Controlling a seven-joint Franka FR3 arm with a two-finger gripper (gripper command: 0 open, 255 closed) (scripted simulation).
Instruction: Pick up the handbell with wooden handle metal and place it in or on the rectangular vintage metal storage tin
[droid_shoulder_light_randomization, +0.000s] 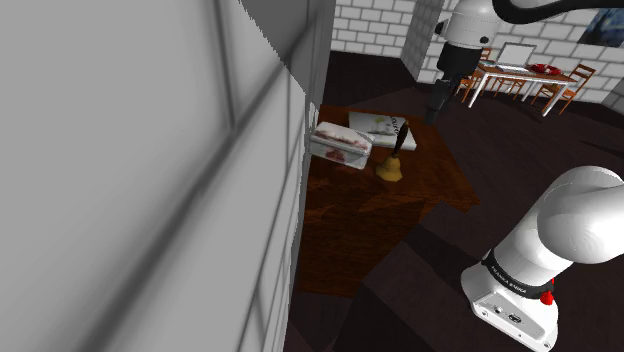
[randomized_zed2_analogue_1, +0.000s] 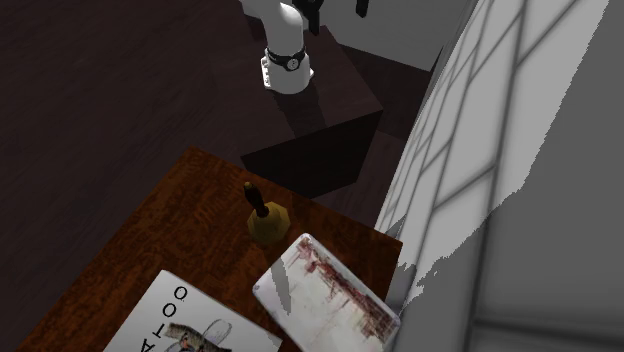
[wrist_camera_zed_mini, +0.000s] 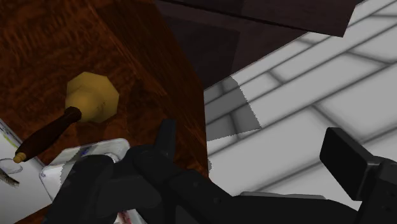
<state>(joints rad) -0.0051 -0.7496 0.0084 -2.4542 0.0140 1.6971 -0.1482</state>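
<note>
Fingers (wrist_camera_zed_mini: 167, 143) spread wide and clasping nothing, our gripper (droid_shoulder_light_randomization: 437, 104) hangs above the dark wooden table (randomized_zed2_analogue_1: 170, 225), not yet down on the handbell (randomized_zed2_analogue_1: 262, 218). We see the handbell standing on its brass-coloured mouth, dark handle up for a grasp, just beside the pale rectangular tin (randomized_zed2_analogue_1: 325, 297), so the carry looks short.

Magazine (randomized_zed2_analogue_1: 185, 325) past lower edge; tin (randomized_zed2_analogue_1: 330, 295) too

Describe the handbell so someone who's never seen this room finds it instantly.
Find the reddish-brown wooden table beside the grey panelled wall. Next to the pale rectangular tin stands the handbell: the only golden thing, upright, with a dark handle.
</note>
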